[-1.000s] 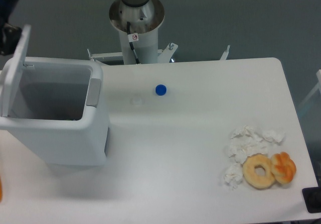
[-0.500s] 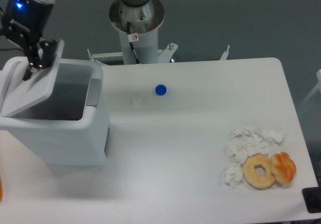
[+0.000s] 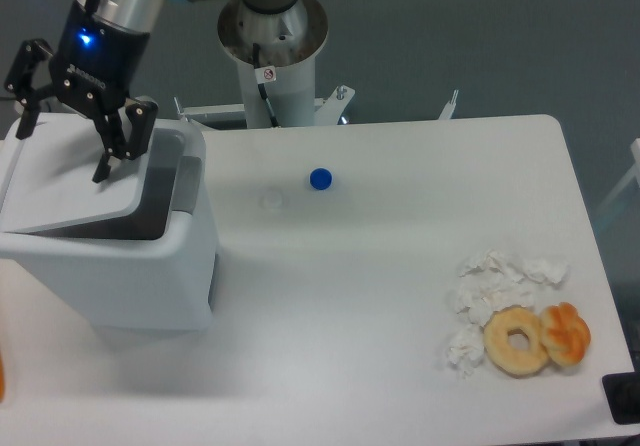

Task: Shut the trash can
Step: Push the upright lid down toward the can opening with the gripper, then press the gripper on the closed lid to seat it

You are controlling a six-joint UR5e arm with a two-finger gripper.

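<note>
- The trash can stands at the desk's 9 o'clock edge; its lid, upright a second ago and half-tilted half a second ago, now lies low over the opening, nearly flat; a dark grey gap shows along the lid's 3 o'clock side, by the grey latch tab, so I judge it lowered but not yet latched.
- The gripper has swung in from the 10 o'clock corner and now hangs over the lid, its fingers spread apart and grasping nothing; one fingertip seems to touch or nearly touch the lid, though contact cannot be told from this view.
- For the task this means most of the swing is done; what is left, by my reckoning, is a short downward press near the lid's free edge to seat it.
- Outward on the desk, nothing has shifted: a blue cap toward 12 o'clock; crumpled tissues, a doughnut and an orange pastry at 4 o'clock, all well apart from the can.
</note>
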